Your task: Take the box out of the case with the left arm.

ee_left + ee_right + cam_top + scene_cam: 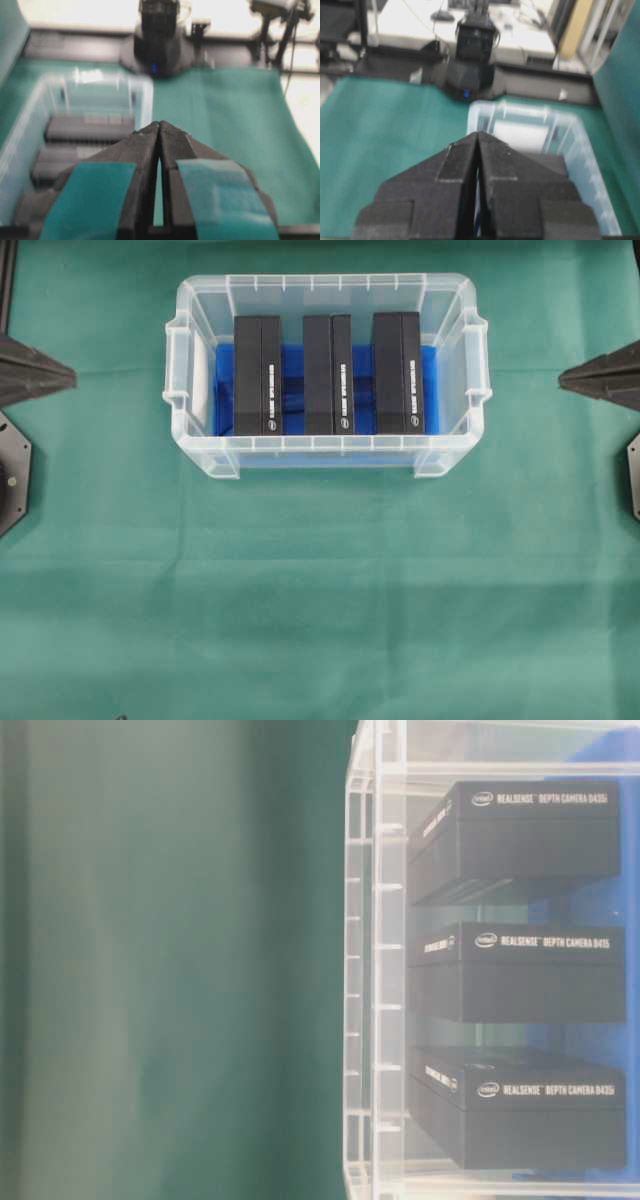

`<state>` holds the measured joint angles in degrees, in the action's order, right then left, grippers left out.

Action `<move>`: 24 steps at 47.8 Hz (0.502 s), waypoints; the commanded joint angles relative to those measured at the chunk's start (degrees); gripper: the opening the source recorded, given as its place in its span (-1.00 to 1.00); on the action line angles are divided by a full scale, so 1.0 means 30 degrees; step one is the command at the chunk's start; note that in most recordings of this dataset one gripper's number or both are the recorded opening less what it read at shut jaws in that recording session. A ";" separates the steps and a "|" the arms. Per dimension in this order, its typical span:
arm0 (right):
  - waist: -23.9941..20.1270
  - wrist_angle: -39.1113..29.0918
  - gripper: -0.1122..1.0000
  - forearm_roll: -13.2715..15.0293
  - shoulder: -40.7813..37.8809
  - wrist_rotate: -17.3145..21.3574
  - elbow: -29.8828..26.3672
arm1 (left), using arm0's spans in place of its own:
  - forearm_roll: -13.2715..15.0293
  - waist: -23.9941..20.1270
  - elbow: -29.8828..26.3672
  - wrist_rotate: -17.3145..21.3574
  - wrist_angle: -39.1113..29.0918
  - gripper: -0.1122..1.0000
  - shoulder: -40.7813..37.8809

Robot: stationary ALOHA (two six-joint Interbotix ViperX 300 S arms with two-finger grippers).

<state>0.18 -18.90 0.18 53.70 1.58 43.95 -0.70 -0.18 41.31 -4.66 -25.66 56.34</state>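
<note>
Left end effector (159, 131) closed, empty per wrist cam; overhead shows 3 boxes (258, 375) in case (452, 445).

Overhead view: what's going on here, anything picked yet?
Nothing picked yet. Three black boxes, left, middle and right, stand side by side in the clear case on the green cloth. Both arms sit at the table's edges, clear of the case. The left hand is shut and empty, aimed out over the cloth with the case off to one side. The right hand is shut too, empty.
</note>
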 commanded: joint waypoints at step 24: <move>0.0000 -2.0361 -0.81 -0.0029 -0.4658 0.2139 -0.5771 | -0.0029 0.0439 -0.4922 -0.4834 -1.8633 -0.79 -0.3574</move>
<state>0.18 -72.95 0.26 41.48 7.38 29.18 -0.70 0.88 28.48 -18.98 -78.40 46.76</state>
